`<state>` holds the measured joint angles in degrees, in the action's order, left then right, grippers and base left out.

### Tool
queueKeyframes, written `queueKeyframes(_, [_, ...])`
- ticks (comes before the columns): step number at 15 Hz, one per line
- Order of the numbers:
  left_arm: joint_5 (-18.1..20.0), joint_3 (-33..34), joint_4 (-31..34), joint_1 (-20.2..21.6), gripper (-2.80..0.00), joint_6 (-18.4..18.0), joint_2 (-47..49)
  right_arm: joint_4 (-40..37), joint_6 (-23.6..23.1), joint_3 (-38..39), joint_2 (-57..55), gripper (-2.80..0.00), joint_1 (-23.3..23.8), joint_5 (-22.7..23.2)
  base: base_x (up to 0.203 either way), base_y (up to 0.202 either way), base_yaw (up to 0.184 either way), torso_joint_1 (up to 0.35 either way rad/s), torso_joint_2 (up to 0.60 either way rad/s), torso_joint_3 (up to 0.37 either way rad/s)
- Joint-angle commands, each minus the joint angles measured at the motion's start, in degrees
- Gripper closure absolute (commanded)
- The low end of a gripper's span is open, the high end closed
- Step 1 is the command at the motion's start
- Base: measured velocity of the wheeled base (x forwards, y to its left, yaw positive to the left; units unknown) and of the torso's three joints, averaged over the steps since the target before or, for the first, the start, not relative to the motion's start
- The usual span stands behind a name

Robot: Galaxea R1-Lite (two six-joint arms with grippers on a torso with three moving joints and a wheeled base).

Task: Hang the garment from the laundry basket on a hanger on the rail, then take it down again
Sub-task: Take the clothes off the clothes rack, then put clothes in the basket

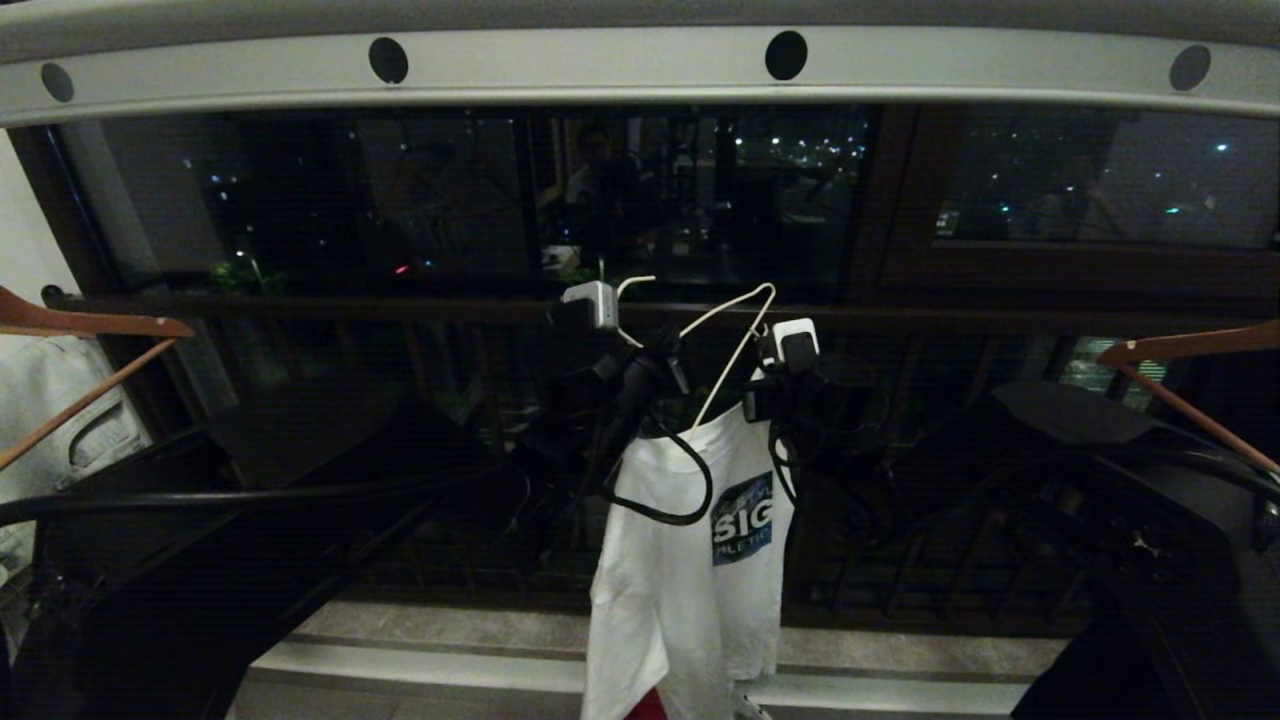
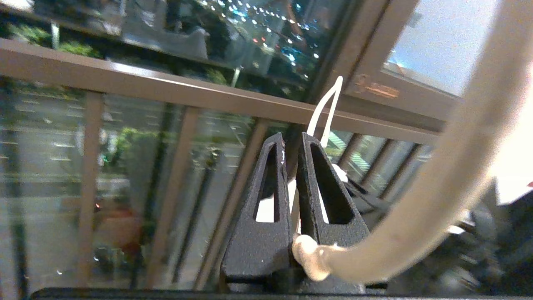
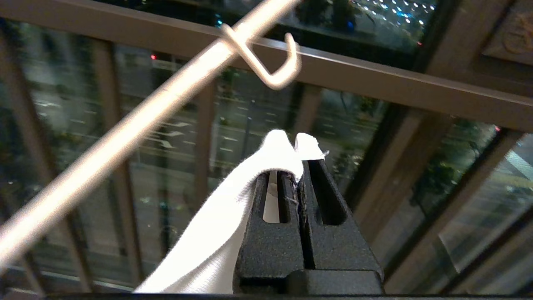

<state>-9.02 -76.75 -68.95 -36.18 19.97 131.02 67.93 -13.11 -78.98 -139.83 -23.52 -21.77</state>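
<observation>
Your left tool pinches the thin white wire hanger; your right tool clamps soft white T-shirt cloth. Both hang well below the flat grey holed rail.

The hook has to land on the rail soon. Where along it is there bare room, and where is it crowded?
The rail is bare across the middle. Wooden hangers sit lower at far left and far right. Crowded below: both grippers, left and right, hold hanger and T-shirt.

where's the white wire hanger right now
Head view, centre: the hanger is held up between both hands, below the rail, with the T-shirt hanging from it.
</observation>
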Motion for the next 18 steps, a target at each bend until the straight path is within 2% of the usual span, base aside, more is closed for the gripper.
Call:
queueKeyframes(1, [-0.17, -0.64, -0.67, 0.47, 0.00, -0.02, 1.75, 0.49, -0.15, 0.14, -0.48, 0.00, -0.13, -0.11, 0.000, 0.000, 0.000, 0.000, 0.00, 0.000])
queueKeyframes(6, [-0.29, -1.58, -1.10, 0.85, 0.00, -0.05, 2.99, 1.35, -0.16, 1.81, -0.09, 0.00, -2.68, -0.38, 0.000, 0.000, 0.000, 0.000, 0.00, 0.000])
queueKeyframes(7, [-1.35, -1.98, -1.45, 0.85, 0.00, -0.07, 3.32, 1.41, -0.10, 2.01, -1.01, 0.00, -3.63, -0.38, 0.000, 0.000, 0.000, 0.000, 0.00, 0.000])
queueKeyframes(9, [-2.07, -2.12, -6.68, 0.80, 0.00, -1.58, 4.36, 2.16, -0.11, 4.66, -1.16, 0.00, -6.74, -0.48, 0.000, 0.000, 0.000, 0.000, 0.00, 0.000])
queueKeyframes(10, [-2.13, -2.67, -7.81, 0.85, 0.00, -3.11, 5.21, 2.81, -0.33, 4.80, -1.53, 0.00, -6.93, -0.55, 0.000, 0.000, 0.000, 0.000, 0.00, 0.000])
queueKeyframes(14, [-2.74, -2.62, -8.30, 0.85, 0.00, -3.82, 3.43, 2.81, -0.45, 4.96, -1.29, 0.00, -6.30, -0.52, 0.000, 0.000, 0.000, 0.000, 0.00, 0.000])
queueKeyframes(18, [-2.84, -2.11, -7.83, 1.02, 0.00, -6.35, 3.47, 2.74, -1.50, 5.63, -2.23, 0.00, -6.27, -0.46, 0.000, 0.000, 0.000, 0.000, 0.00, 0.000])
